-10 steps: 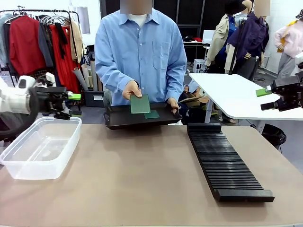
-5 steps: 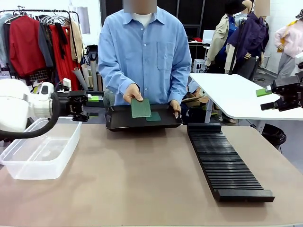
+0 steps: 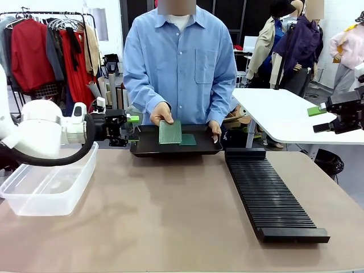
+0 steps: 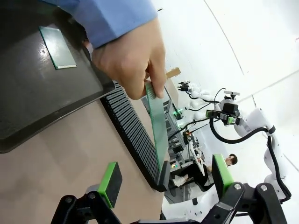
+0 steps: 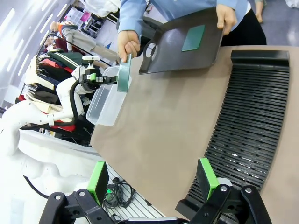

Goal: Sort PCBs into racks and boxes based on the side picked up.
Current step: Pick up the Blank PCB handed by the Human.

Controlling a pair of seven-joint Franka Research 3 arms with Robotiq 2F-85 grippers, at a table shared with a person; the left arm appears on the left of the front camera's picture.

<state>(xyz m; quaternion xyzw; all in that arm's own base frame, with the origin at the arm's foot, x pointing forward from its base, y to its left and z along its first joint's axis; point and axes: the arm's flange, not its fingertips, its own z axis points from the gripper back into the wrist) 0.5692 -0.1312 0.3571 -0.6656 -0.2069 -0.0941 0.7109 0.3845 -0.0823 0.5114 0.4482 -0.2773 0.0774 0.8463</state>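
A person across the table holds one PCB (image 3: 170, 131) upright over a shallow black tray (image 3: 148, 149); a second PCB (image 3: 187, 139) lies flat on that tray. My left gripper (image 3: 132, 128) hovers open at the tray's left end, a short way from the held board. In the left wrist view the held PCB (image 4: 159, 126) stands edge-on just beyond my open left gripper (image 4: 166, 179). My right gripper (image 3: 316, 119) hangs open at the far right, above and beyond the black slotted rack (image 3: 270, 193). The clear box (image 3: 48, 182) sits at the table's left.
The person's other hand (image 3: 215, 129) grips the tray's right end. A white table (image 3: 284, 116) stands behind the rack on the right. Bare tabletop (image 3: 170, 216) lies between box and rack. A clothes rail (image 3: 51, 51) stands at the back left.
My left arm has swung right, from above the clear box to the tray's left end near the held PCB. The person and tray shifted slightly right. The right arm has not moved.
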